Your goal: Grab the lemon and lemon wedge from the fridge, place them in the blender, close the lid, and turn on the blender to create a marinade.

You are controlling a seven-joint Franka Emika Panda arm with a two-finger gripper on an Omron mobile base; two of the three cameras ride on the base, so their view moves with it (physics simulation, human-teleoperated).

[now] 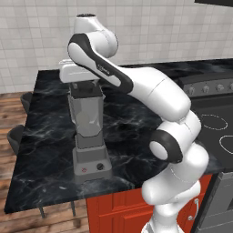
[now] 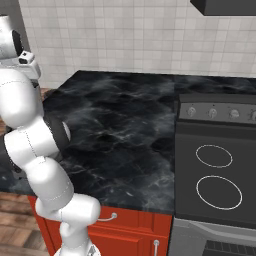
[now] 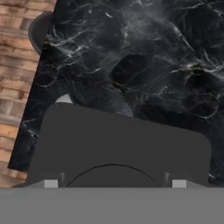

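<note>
Hovering with the two-finger hand [image 1: 85, 86] spread wide and empty just above the dark grey square lid [image 3: 118, 146] on the grey translucent blender [image 1: 89, 132] at the black marble counter [image 1: 50, 150] edge (lid-closing step, seemingly), next pressing it home.

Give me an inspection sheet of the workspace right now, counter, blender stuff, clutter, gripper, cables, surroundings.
Surface: black marble counter, on red cabinets.
Job's things: blender upright near the counter's front left; red button and dark knob on its base face the camera. Lid, dark grey, sits on top of the jug. Lemon pieces cannot be made out through the jug.
Clutter: nothing seen.
Gripper: gripper directly above the lid, jaws open wide, holding nothing.
Cables: nothing seen.
Surroundings: stove to the right, white tiled wall behind, wooden floor and dark stools to the left.
</note>
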